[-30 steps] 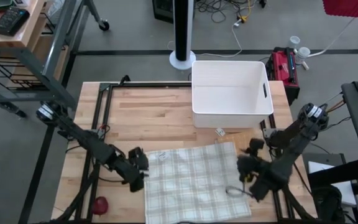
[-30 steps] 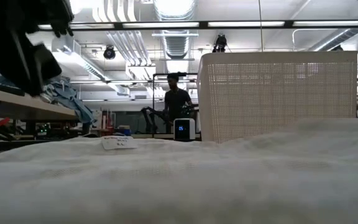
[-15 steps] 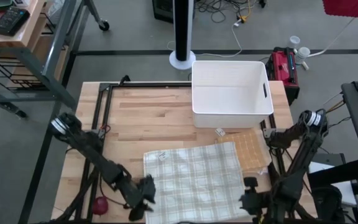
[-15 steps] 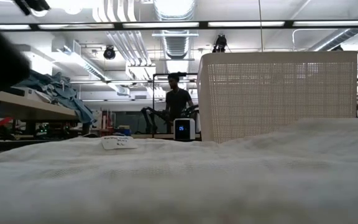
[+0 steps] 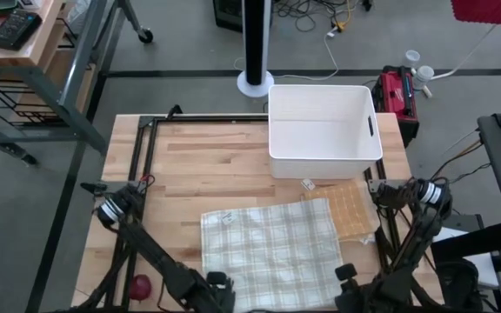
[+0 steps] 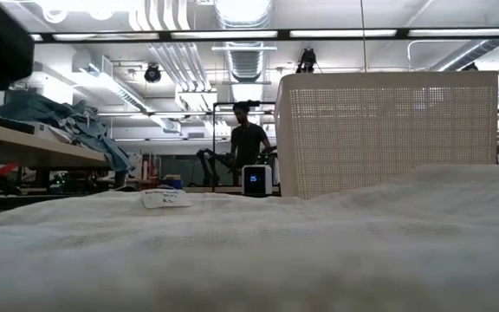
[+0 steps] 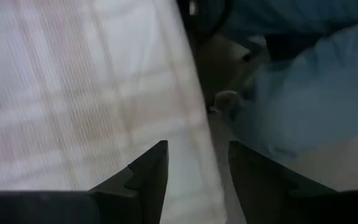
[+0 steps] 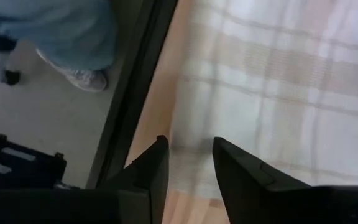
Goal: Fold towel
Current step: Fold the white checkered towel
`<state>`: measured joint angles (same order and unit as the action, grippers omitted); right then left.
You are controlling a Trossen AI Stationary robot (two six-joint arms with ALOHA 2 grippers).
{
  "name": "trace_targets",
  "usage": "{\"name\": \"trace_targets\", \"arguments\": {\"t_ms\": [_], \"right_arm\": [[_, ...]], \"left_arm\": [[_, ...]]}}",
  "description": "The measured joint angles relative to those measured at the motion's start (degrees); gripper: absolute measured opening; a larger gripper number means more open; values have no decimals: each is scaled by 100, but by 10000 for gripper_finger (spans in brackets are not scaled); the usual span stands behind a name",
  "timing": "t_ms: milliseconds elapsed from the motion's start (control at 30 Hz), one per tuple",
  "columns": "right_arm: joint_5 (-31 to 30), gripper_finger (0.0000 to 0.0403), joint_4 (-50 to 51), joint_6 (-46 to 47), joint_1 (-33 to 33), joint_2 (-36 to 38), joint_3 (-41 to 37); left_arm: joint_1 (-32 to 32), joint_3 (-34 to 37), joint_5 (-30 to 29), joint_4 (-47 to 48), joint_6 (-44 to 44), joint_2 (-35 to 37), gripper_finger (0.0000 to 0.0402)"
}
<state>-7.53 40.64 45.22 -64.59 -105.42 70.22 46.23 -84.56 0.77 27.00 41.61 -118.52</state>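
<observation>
High view: the plaid towel [image 5: 272, 252] lies flat at lower centre of the worktop [image 5: 207, 165]. Left tool [image 7: 194, 180] and right tool [image 8: 188, 165], both parted and empty, flank its bottom corners, probably to pinch them.

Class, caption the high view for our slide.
Plaid towel lies flat on the table; both grippers sit at its near corners.

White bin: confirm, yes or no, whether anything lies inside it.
No: seen from above, the white bin shows only its bare floor.

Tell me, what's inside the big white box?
The white box looks empty: only its bare white floor shows from above. A strip along its near wall stays hidden.
</observation>
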Motion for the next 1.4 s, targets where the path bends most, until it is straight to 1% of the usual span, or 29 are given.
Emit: {"name": "trace_targets", "arguments": {"t_ms": [100, 200, 267, 367, 467, 533, 600, 633, 700, 867, 1000, 1100, 1300, 1400], "right_arm": [[3, 121, 3, -148, -11, -79, -9], [-28, 121, -23, -296, -3, -179, -30], [-110, 115, -116, -359, 0, -289, -73], [-165, 97, -138, -282, 22, -406, -169], [-42, 56, -133, -255, 76, -391, -177], [-64, 19, -112, -278, 77, -356, -195], [32, 9, -20, -323, 80, -293, -205], [107, 7, 74, -316, 84, -251, -215], [141, 4, 241, -231, 83, -148, -229], [65, 2, 418, 62, 85, 220, -216], [-153, 1, 843, 182, 85, 404, -222], [-228, 1, 1450, 204, 155, 535, -219], [-284, 0, 2305, 181, 398, 887, -209], [-557, 0, 2570, 160, 521, 1100, -218]], "left_arm": [[-2, -437, -25, 282, 145, -310, 162], [1, -610, -43, 579, 427, -517, 162], [22, -666, -60, 501, 613, -507, 156], [31, -656, -245, 543, 1000, -510, 141], [36, -653, -320, 565, 1290, -514, 109], [36, -655, -430, 657, 1328, -514, 70], [36, -655, -554, 769, 1332, -512, 23], [36, -659, -568, 882, 1342, -497, 13], [46, -756, -582, 1315, 1357, -462, 10], [86, -1379, -818, 2620, 1267, -341, 3], [76, -1900, -1194, 3566, 1061, -285, 1], [21, -2204, -1476, 4091, 915, -273, 1], [-239, -2451, -1774, 5191, 764, -250, 1], [-369, -2424, -1896, 5615, 532, -238, 0]]}}
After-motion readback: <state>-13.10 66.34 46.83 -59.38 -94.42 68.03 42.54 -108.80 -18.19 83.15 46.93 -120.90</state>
